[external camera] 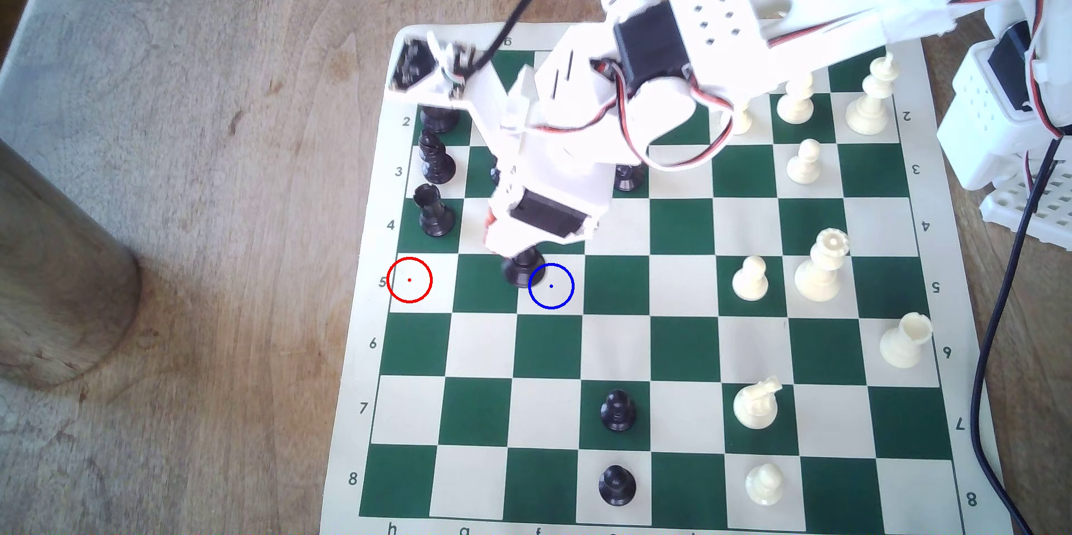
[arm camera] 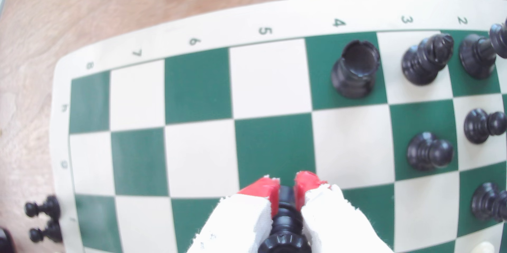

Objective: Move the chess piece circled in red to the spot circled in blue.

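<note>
On the green-and-cream roll-up chess mat (external camera: 615,349), the white arm's red-tipped hand (arm camera: 287,187) is clamped on the tall black queen (external camera: 522,268), whose base straddles the green square's edge beside the blue-ringed cream square (external camera: 551,286). The arm should carry it slightly toward the exterior view's right, centre it over the blue dot, then lower squarely before letting go. The queen's long axis looks roughly upright, coronet up inside the hand, base down.

Black queen (external camera: 520,270) upper half hidden under pincer (external camera: 510,248); black pawn (external camera: 626,176) partly hidden behind arm.
</note>
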